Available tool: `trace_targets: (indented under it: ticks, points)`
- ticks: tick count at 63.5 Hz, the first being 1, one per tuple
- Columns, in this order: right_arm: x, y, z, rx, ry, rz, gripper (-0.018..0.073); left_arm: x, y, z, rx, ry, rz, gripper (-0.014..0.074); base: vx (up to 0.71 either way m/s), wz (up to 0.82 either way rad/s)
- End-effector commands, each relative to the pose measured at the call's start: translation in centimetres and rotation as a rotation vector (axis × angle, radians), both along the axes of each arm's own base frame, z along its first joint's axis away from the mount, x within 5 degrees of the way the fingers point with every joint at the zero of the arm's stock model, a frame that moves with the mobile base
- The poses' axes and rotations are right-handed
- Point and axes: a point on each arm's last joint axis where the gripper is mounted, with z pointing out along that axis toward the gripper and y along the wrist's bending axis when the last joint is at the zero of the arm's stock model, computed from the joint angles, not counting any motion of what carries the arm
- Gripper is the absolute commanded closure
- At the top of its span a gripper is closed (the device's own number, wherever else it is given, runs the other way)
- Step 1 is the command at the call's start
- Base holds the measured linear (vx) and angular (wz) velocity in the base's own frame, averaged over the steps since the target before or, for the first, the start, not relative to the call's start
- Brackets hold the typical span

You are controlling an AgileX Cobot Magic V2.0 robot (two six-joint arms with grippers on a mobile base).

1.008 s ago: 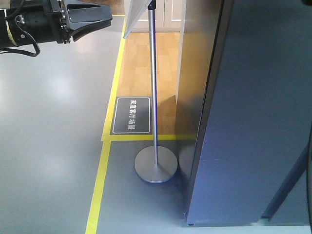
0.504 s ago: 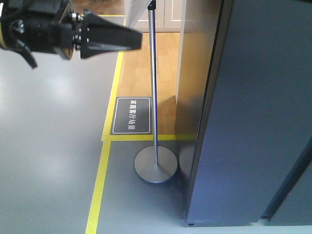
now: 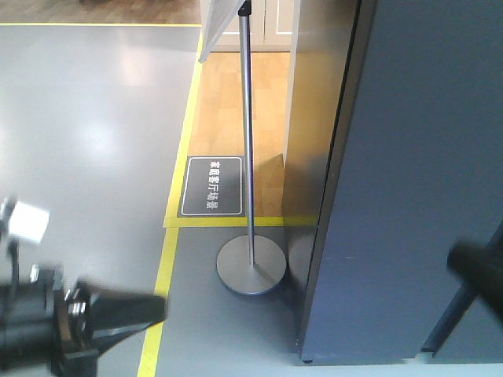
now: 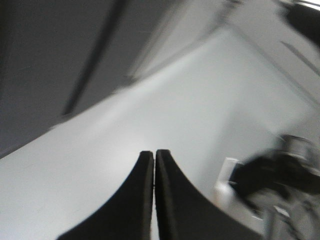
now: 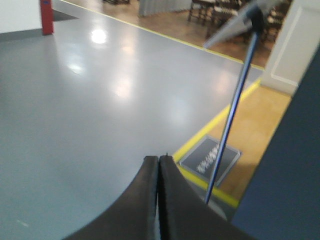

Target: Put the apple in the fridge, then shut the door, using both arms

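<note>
On the right side of the front view, from about one o'clock down to five, stands the fridge (image 3: 409, 181), a tall dark grey slab that fills most of that half; its door looks shut flush from here, though I can't see the far edge. The grey floor (image 3: 86, 141) spreads out to the left, crossed by a yellow line (image 3: 182, 149) that borders a strip of wooden flooring (image 3: 224, 102). A sign stand (image 3: 250, 196) rises from its round base near the fridge's corner, with a black floor plate (image 3: 212, 186) beside it at about ten o'clock.

Low at seven o'clock, the left gripper (image 3: 130, 308) sits blurred, pointing right; in its wrist view the fingers (image 4: 132, 200) are pressed together with nothing between them. The right gripper (image 5: 159, 200) likewise has its fingers closed tight on nothing, aimed over the floor toward the stand. The apple is nowhere in sight.
</note>
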Motion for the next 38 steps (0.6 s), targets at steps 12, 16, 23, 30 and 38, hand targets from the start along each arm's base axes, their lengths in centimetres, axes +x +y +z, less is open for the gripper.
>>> trace_targets:
  ticks: [12,16,23,30,38]
  points:
    - [-0.4,-0.6,-2.9,0.063,-0.022,-0.116,0.0564,-0.9,2.7,-5.4,-0.128,0.223,0.448,0.0604,0.0,0.0]
    - [-0.5,-0.4,-2.9,0.079,-0.017,-0.101,0.0563,-0.9,2.7,-5.4,-0.168,0.25,0.469,0.0604,0.0,0.0]
    - [-0.6,-0.2,-3.0,0.088,-0.003,-0.076,0.0563,-0.9,2.6,-5.2,-0.21,0.27,0.483,0.0604,0.0,0.0]
    - [-0.8,-0.1,-3.0,0.086,0.008,-0.055,0.0563,-0.9,2.5,-5.1,-0.23,0.277,0.481,0.0604,0.0,0.0]
    - [-0.8,0.0,-3.1,0.086,0.012,-0.047,0.0563,-1.2,2.0,-4.6,-0.301,0.3,0.423,0.0604,0.0,0.0]
